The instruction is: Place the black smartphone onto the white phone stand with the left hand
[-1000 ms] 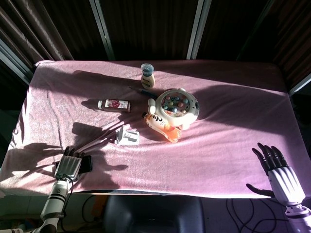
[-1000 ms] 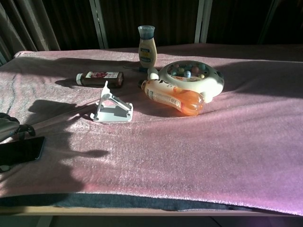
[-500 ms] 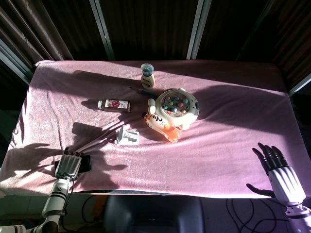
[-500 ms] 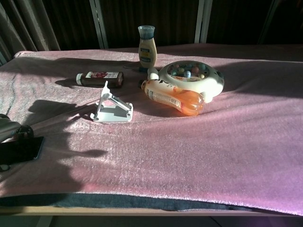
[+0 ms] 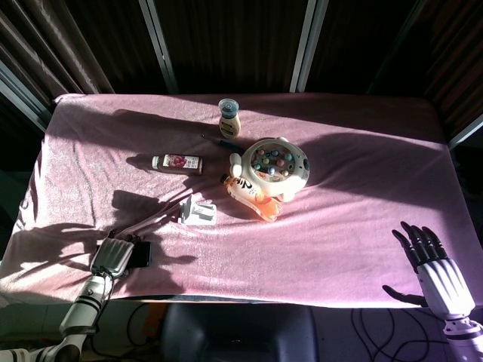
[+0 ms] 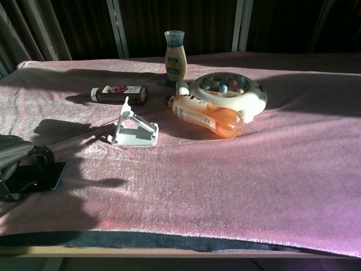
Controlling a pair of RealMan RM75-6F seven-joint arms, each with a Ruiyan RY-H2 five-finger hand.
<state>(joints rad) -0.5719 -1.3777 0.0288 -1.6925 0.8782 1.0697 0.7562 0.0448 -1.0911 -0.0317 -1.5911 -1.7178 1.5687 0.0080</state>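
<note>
Black and flat, the phone (image 6: 35,176) is lying at the lower left under the left hand (image 5: 113,257), which is pressing on it without a clear grip, so it may slip before reaching the stand (image 6: 134,130), while the right hand (image 5: 436,275) is hanging open.

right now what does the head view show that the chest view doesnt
Only the head view shows the right hand, open and idle off the table's near right edge, plus the left forearm and the whole pink cloth from above. Only the chest view shows the white phone stand side-on, with its raised back. Both show the left hand on the smartphone, the stand, the lying orange bottle, the round toy, the upright bottle and the small lying bottle.
</note>
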